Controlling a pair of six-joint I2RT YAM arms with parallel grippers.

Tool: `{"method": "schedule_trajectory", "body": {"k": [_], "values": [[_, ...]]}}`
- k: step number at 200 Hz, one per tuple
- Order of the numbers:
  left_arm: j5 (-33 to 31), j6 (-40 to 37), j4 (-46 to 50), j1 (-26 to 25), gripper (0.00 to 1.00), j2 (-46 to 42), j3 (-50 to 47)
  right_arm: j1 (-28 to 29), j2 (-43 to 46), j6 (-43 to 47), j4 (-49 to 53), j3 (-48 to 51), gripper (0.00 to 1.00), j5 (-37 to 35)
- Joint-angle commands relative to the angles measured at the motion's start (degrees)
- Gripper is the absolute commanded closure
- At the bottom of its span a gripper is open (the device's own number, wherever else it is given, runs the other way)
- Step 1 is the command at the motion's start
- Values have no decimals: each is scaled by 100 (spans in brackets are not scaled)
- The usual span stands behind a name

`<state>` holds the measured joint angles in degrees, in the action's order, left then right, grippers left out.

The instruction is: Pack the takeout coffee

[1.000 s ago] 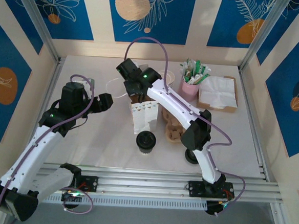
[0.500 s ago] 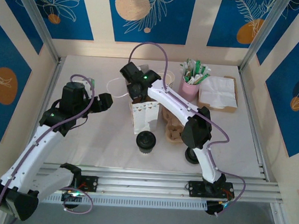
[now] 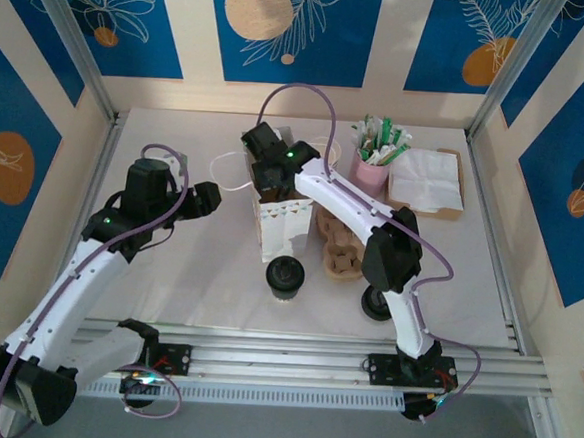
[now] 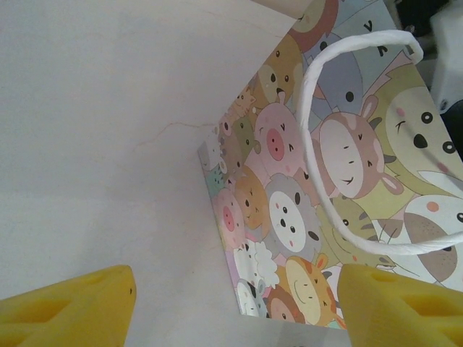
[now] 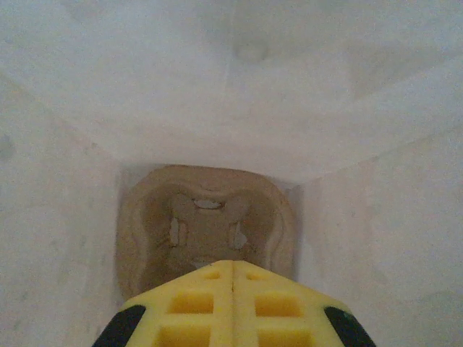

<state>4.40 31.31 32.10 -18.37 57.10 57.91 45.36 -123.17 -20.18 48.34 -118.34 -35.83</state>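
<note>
A takeout coffee [image 3: 286,277] with a round black lid stands on the table just in front of the paper bag [image 3: 279,228]. A second black lid [image 3: 373,306] peeks out beside the right arm's lower link. My right gripper [image 3: 271,180] reaches down into the bag's open top. In the right wrist view it [image 5: 231,264] is shut with nothing between its yellow fingers, above a brown cardboard cup carrier [image 5: 206,217] on the bag's bottom. My left gripper [image 3: 210,200] hangs open left of the bag. In the left wrist view it [image 4: 235,289] faces the cartoon-animal side [image 4: 289,210] and white handle [image 4: 311,123].
More cardboard carriers [image 3: 336,250] lie right of the bag. A pink cup of sticks and packets [image 3: 374,165] and a tray of napkins [image 3: 427,183] stand at the back right. White cups [image 3: 324,153] sit behind the right arm. Bare table [image 3: 168,271] lies at front left.
The right gripper has shifted a little to the right and lower, into the bag's mouth. The left arm has barely moved.
</note>
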Motion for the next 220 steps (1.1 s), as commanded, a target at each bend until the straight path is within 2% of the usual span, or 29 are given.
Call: {"method": "schedule_trajectory", "body": {"k": [1,92,220], "values": [[-39,42,-185,60,28,54,49,-30,127,-100,-294,280,100,120],[-36,33,-274,61,32,180,63,-54,-68,-172,-280,601,100,138],[-19,41,-265,60,34,135,45,-144,-747,-440,84,842,100,630]]}}
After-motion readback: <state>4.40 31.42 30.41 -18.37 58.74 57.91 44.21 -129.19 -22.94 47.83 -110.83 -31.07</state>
